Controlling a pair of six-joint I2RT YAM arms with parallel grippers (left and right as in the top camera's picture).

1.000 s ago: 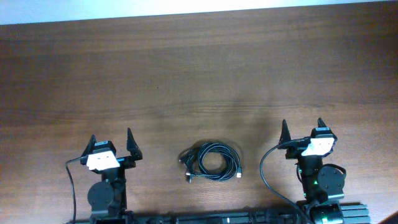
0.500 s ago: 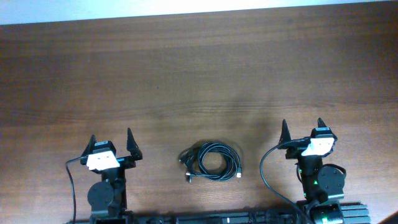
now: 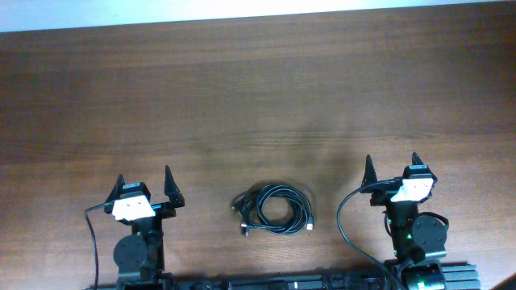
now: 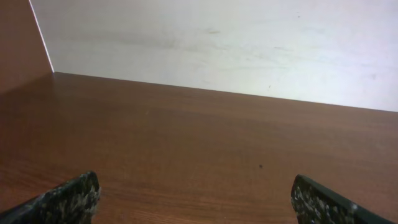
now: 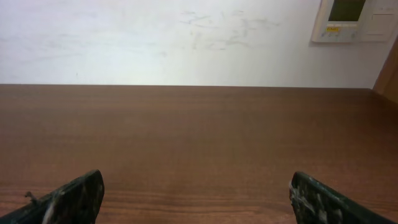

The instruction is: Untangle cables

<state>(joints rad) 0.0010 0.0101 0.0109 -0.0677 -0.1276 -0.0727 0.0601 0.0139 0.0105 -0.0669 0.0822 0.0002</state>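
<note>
The cables lie as one coiled black bundle with small plug ends on the wooden table, near the front edge between the two arms. My left gripper is open and empty, to the left of the bundle. My right gripper is open and empty, to the right of it. Neither wrist view shows the cables; each shows only its own two spread fingertips, the left and the right, over bare table.
A white wall runs along the far edge of the table. A wall-mounted control panel shows at the upper right of the right wrist view. Thick black arm wires loop beside the right arm base.
</note>
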